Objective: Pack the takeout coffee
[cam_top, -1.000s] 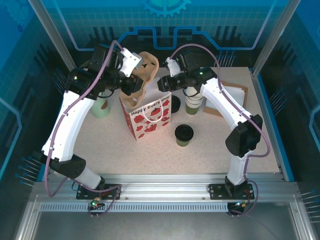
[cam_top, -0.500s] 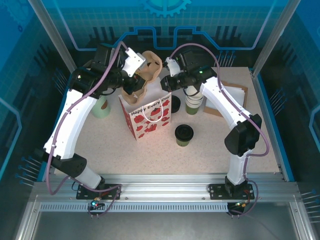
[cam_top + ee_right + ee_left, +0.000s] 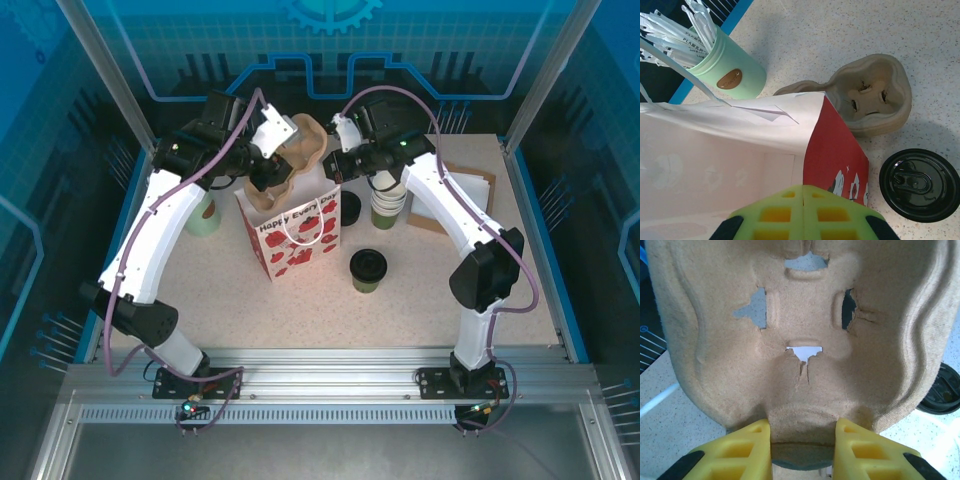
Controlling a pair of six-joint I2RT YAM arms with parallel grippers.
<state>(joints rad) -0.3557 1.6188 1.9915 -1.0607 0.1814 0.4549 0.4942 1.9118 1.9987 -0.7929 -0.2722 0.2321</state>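
You are working over the speckled worktop (image 3: 450, 290), where the strawberry-printed paper bag (image 3: 295, 235) is standing open near the middle. The pulp carrier (image 3: 303, 148) is hanging tilted over the bag's mouth. Your left tool (image 3: 802, 445) is clenching it by its narrow middle, one finger on each side. Your right tool (image 3: 802, 210) is just closing at the bag's right rim, fingers coming together at the paper. The takeout coffee (image 3: 368, 271), black-lidded, is standing upright on the worktop just in front and to the right of the bag, apart from both tools and not yet packed. You seem to be seating the carrier in the bag. Next you are likely needing to lower it level to the bottom, then free a tool to fetch the coffee and carry it upright.
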